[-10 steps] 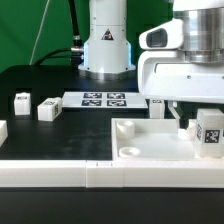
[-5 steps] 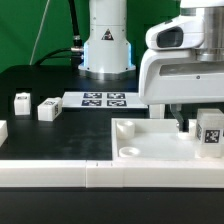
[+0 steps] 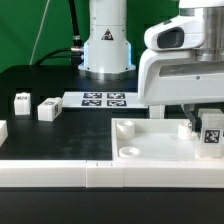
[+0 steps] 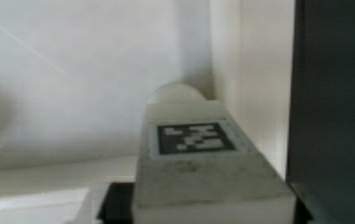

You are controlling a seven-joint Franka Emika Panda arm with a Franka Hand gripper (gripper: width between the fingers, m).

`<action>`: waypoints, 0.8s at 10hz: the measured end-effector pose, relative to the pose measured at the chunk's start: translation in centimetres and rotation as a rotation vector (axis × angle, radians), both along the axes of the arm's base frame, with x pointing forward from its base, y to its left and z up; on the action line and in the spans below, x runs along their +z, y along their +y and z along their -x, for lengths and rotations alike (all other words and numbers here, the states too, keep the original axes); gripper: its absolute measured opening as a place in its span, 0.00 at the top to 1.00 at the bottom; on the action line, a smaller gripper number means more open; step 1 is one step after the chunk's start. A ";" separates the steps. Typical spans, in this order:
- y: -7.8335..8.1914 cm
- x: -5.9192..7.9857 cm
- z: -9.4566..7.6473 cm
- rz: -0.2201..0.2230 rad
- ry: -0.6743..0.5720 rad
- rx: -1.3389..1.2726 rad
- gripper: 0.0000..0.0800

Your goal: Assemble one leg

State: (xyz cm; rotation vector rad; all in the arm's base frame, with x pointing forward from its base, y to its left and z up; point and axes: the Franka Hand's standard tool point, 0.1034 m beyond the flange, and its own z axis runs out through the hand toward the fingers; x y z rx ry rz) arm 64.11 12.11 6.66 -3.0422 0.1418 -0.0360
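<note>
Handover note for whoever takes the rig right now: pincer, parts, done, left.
Pincer: shut on the leg, held upright at the near right corner of the white tray piece at the exterior view's right.
Two more small tagged blocks lie loose at the exterior view's left; the marker board sits mid-table.
Done: leg picked and brought to the tray.
Left: screw it tight in its corner socket.

marker board (image 3: 104,98), tray-like piece (image 3: 150,146)

The arm (image 3: 185,60) is glossy white and boxy with dark joint seams, its round base (image 3: 107,45) bearing a black triangular mark.
</note>
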 end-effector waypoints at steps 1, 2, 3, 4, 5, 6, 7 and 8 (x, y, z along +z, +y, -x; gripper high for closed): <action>0.0 0.0 0.0 -0.001 0.003 -0.033 0.63; -0.2 0.0 0.0 -0.012 0.010 -0.110 0.63; -0.4 0.0 -0.1 -0.028 0.020 -0.228 0.63; -0.4 0.0 0.0 -0.039 0.033 -0.356 0.63; -0.5 0.1 0.0 -0.041 0.044 -0.502 0.63; -0.5 0.1 0.1 -0.041 0.055 -0.611 0.63; -0.5 0.1 0.1 -0.043 0.062 -0.677 0.63; -0.5 0.0 0.2 -0.051 0.078 -0.815 0.63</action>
